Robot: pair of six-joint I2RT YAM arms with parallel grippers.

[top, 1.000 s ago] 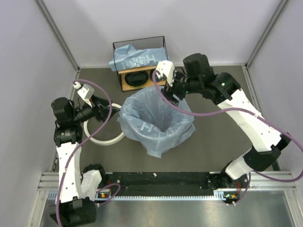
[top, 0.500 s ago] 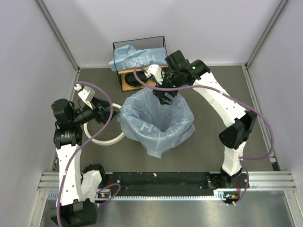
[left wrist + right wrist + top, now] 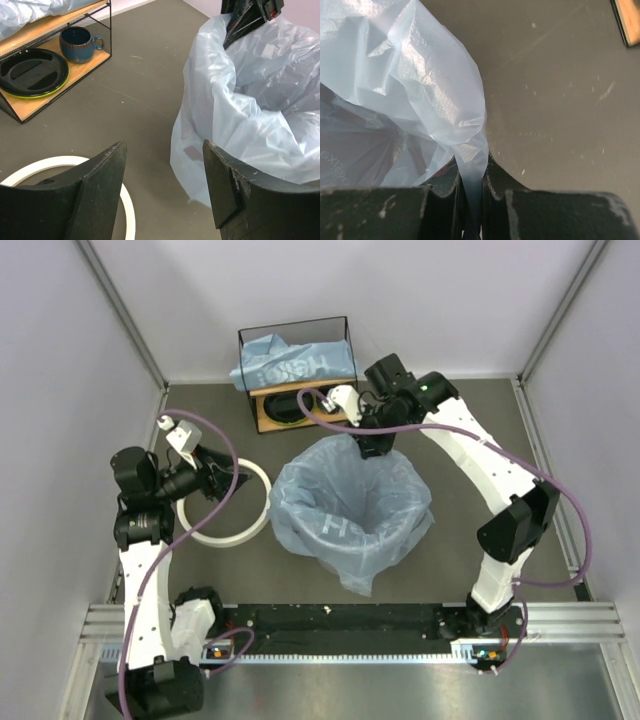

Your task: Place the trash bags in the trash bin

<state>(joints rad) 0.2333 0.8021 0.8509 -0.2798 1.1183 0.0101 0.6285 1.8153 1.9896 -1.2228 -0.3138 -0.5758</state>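
The translucent light-blue film trash bag (image 3: 345, 525) is pinched at its far rim by the right gripper (image 3: 470, 200); the left gripper (image 3: 164, 150) is spread.

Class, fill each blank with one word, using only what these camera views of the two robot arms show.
1. The right gripper is ____ on the far edge of the big light-blue trash bag.
2. The left gripper hovers with its jaws ____.
3. The thick ring lying flat on the table is ____ in colour.
4. A second trash bag lies on ____ of the wire-framed shelf.

Missing words: shut; open; white; top
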